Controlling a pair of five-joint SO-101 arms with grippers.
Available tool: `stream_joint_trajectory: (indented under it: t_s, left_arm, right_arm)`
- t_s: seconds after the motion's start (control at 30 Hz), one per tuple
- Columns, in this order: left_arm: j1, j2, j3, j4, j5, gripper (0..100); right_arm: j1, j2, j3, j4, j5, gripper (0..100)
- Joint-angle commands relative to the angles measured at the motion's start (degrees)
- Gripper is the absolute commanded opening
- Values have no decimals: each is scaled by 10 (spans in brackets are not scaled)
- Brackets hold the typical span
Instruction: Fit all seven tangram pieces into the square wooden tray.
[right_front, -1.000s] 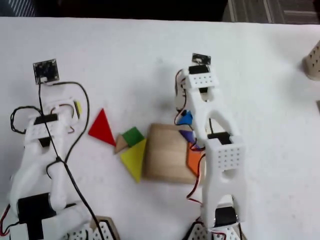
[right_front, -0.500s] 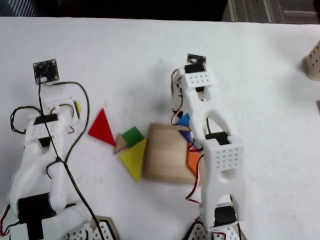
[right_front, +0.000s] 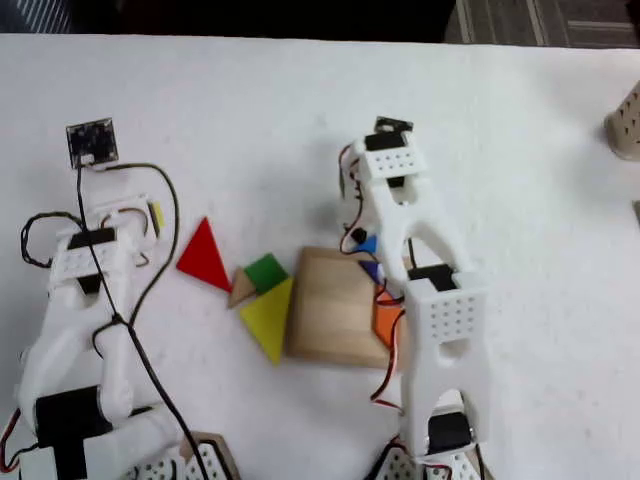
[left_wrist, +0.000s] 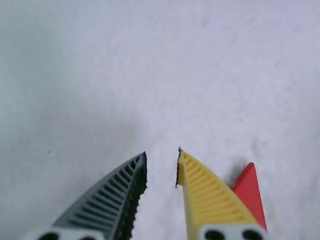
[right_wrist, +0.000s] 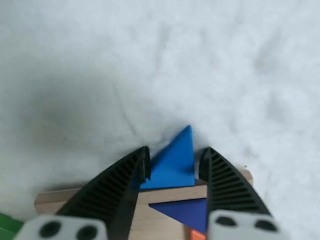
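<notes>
- Right gripper (right_wrist: 175, 152) — its dark fingers (right_wrist: 122, 182) were closed narrowly on the two flanks of the blue triangle (right_wrist: 174, 164). The piece sat at the far rim of the square wooden tray (right_wrist: 60, 200). This pinch was judged to leave the triangle's point free for steering it into the tray.
- Tray contents — a purple piece (right_wrist: 185, 210) and an orange piece (right_front: 388, 320) lay along the tray side beneath the right arm. They were apparently already placed, though the arm hid how they were seated.
- Left gripper (left_wrist: 161, 157) — its fingers (left_wrist: 200, 190) were narrowly apart and held nothing, over the bare white surface (right_front: 250, 120). It was judged to be parked clear of the tray.
- Unplaced pieces — the red triangle (right_front: 203, 256), green square (right_front: 266, 272), tan triangle (right_front: 241, 287) and yellow triangle (right_front: 270, 315) lay between the tray and the left arm. The yellow triangle touched the tray's edge.
</notes>
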Motion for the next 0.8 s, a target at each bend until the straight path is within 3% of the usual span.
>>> stream_joint_trajectory:
  t_s: [0.0,0.1,0.37,0.77]
  left_arm:
    - [-3,0,-4,4,-4,139]
    - [-4,0,-4,4,-4,139]
    - [-4,0,-3,4,-4,139]
    - [-4,0,-3,4,-4,139]
  right_arm:
    - [-22,-4,-5,-15,-4,148]
    - [-24,0,-35,-25,17,147]
    - [-26,1,-77,-25,215,36]
    - [-22,-42,-75,-25,279,37]
